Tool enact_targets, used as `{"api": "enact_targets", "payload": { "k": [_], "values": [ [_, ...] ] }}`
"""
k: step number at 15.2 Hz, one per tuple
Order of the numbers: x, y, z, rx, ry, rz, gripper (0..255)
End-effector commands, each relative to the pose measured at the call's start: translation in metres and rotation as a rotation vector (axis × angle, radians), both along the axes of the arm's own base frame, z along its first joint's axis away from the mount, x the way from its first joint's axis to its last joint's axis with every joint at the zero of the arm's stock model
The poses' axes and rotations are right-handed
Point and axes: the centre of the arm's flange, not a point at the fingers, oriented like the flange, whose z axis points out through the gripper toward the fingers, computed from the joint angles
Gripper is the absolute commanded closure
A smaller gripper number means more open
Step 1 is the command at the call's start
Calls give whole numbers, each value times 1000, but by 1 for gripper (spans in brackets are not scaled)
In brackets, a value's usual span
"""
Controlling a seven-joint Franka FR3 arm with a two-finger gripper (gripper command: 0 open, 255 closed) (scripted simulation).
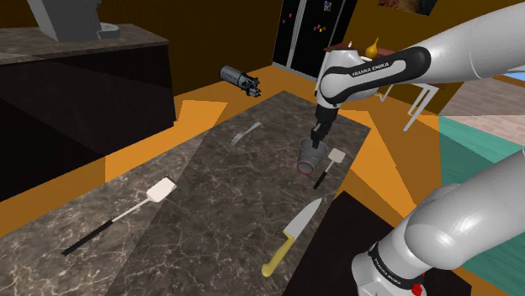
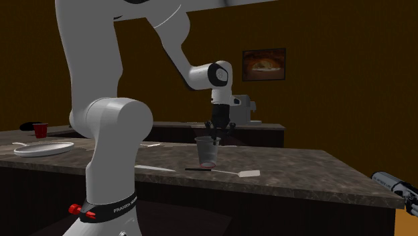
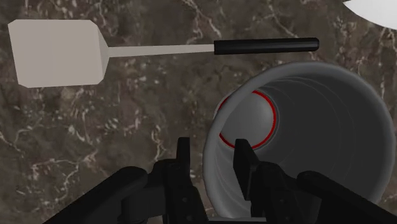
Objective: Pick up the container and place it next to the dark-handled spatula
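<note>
1. As I look down the wrist view, the gripper (image 3: 213, 162) has its jaws narrow and pinched on the wall of the cup (image 3: 318, 127). One finger (image 3: 183, 159) is outside the rim and the other inside.
2. The cup is grey with a red ring round its base, and it hangs tilted from the gripper. I can see down its mouth to the bottom.
3. The spatula (image 3: 60, 52) lies flat on the marble counter (image 3: 95, 146), with a pale blade and a black handle. The cup is just beside its handle, and I see no contact between them.
4. In the shoulder view the gripper (image 1: 315, 141) comes down onto the cup (image 1: 311, 158) from above. The cup sits just beside the spatula (image 1: 330, 168), on the spatula's left in that view.
5. I cannot tell whether the cup's base rests on the counter or is just off it.
6. A fork (image 1: 246, 132) lies apart from the spatula, beyond the cup. A yellow-handled knife (image 1: 292, 238) lies near the spatula, toward the bottom of the view. A long spatula (image 1: 118, 214) lies well apart from it, far to the left.
7. In the second exterior view the gripper (image 2: 216, 137) grips the rim of the cup (image 2: 208, 153), which is just behind the spatula (image 2: 249, 174). A plate (image 2: 40, 149) and a red cup (image 2: 41, 129) sit well apart from the spatula, at that view's left.
</note>
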Motion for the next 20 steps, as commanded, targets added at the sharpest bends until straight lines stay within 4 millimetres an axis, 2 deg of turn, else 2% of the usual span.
{"api": "enact_targets", "payload": {
  "k": [1,8,20],
  "values": [
    [0,0,0,0,0,0,255],
    [0,0,0,0,0,0,255],
    [0,0,63,0,0,0,255]
  ]
}}
